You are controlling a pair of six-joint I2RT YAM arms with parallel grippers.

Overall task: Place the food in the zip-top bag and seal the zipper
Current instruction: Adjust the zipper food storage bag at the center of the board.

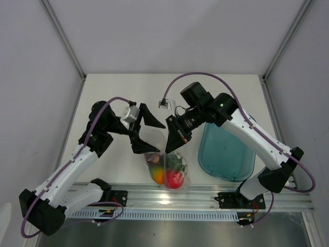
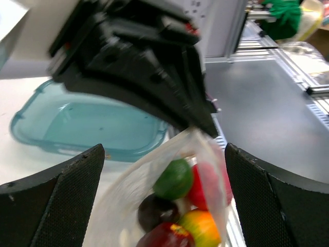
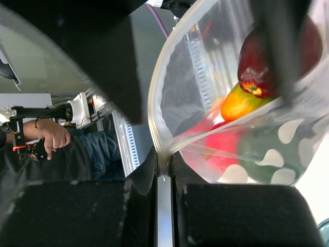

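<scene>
From above, the bag (image 1: 165, 163) sits between the arms, near the front edge, with the food (image 1: 168, 174) inside. The right gripper (image 1: 171, 146) pinches the bag's top. The left gripper (image 1: 160, 138) is wide open and holds nothing.

From the left wrist, the bag's mouth gapes. Food may spill if the bag tips.

From the right wrist, only a thin bit by the zipper (image 3: 153, 98) is pinched. It may slip out.

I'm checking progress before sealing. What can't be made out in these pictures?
- Zipper: the right wrist view shows only the part beside the right hand's pinch; the frame edge cuts off the rest. In the top view it is too thin and lies under that hand.
- Food: the left wrist view is blurred and the pieces overlap inside the zip-top bag, so count and kinds are unclear.
</scene>
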